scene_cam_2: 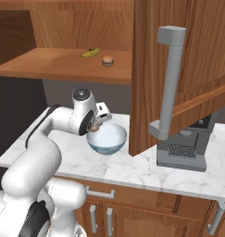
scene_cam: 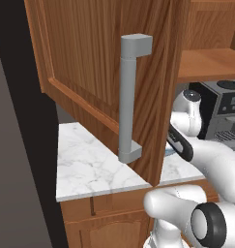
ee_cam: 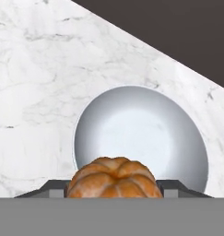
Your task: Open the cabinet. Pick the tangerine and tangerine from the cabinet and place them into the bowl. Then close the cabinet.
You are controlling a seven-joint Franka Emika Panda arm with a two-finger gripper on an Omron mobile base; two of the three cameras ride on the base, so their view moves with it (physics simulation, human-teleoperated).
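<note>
Orange fruit sits between the gripper (ee_cam: 114,196) tips in the hand view — I read this as one tangerine (ee_cam: 114,179), held in the jaws. Second tangerine (scene_cam_2: 108,61) lies on the shelf of the cabinet (scene_cam_2: 63,62), far side, right of a banana (scene_cam_2: 90,53). Cabinet doors stand open, grey bar handle (scene_cam_2: 169,88) facing me.

Key relation: bowl (ee_cam: 141,133) lies directly ahead of the claw, along its pointing line, white inside, nothing in it that I can see. From the right base view the gripper (scene_cam_2: 93,127) hangs just above the bowl's left rim (scene_cam_2: 93,137), not over its centre. I judge a small shift rightward over the bowl is wanted before letting go — rim strike is the risk
</note>
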